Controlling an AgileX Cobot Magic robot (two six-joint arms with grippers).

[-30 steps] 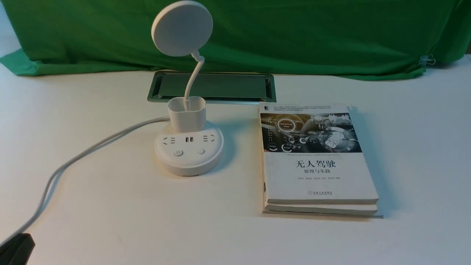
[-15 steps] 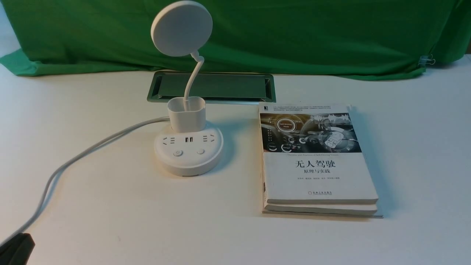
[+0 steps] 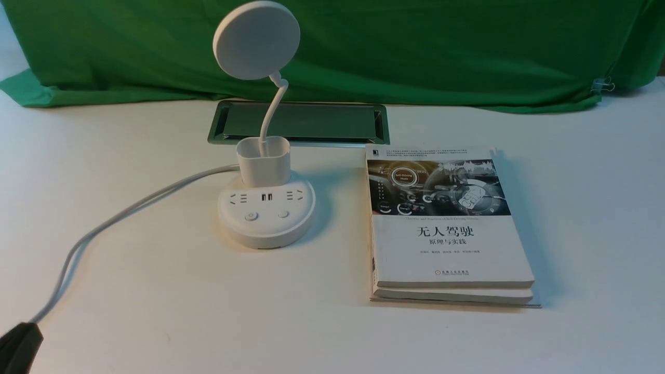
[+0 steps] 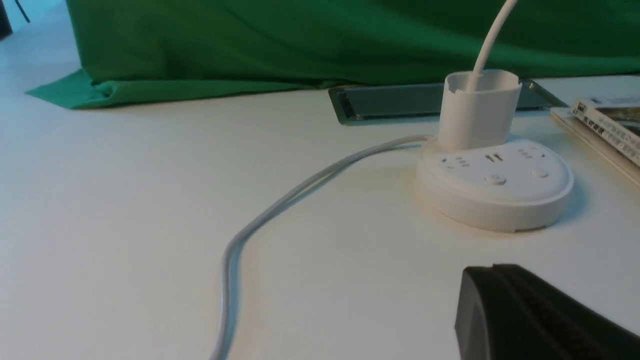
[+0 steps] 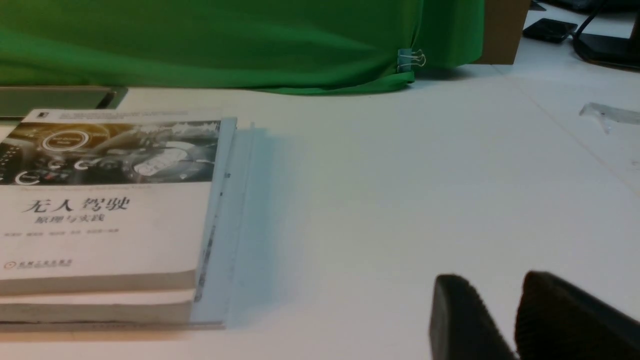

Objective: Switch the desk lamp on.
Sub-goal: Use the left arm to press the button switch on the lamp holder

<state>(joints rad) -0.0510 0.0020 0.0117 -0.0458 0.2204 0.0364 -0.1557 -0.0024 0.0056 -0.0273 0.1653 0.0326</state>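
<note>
On a white surface point(image 3: 182, 311) backed by a green cloth point(image 3: 415, 47), the desk lamp point(image 3: 263, 161) stands left of centre with its job not yet begun. Its disc head point(image 3: 256, 40) shows no glow, and nothing touches either the power-marked button point(image 3: 251, 216) or the plain button point(image 3: 283, 213) on its round base. The left hand point(image 3: 18, 347) sits low at the near left corner of the front view, well apart from the lamp and close to the white cord point(image 3: 130, 205) that trails from the base. Only one dark finger point(image 4: 530, 315) shows in its wrist view, but that hand is closed. The right hand point(image 5: 501, 290) is out of the front view; its wrist camera looks across the books point(image 3: 447, 228), and its two fingers are drawn close together with nothing between them. By these pictures the whole task is left to do: a hand must travel to the base, settle over the correct button, probably the power-marked one, and press down. The count: one lamp, with one head, one bendy neck, one cup holder and two buttons; one cord; two books in a stack, near the base on its right but apart from it; one metal-rimmed hatch point(image 3: 311, 122) let into the surface behind the lamp; one binder clip point(image 3: 602, 85) on the cloth; two hands, neither on the lamp.
</note>
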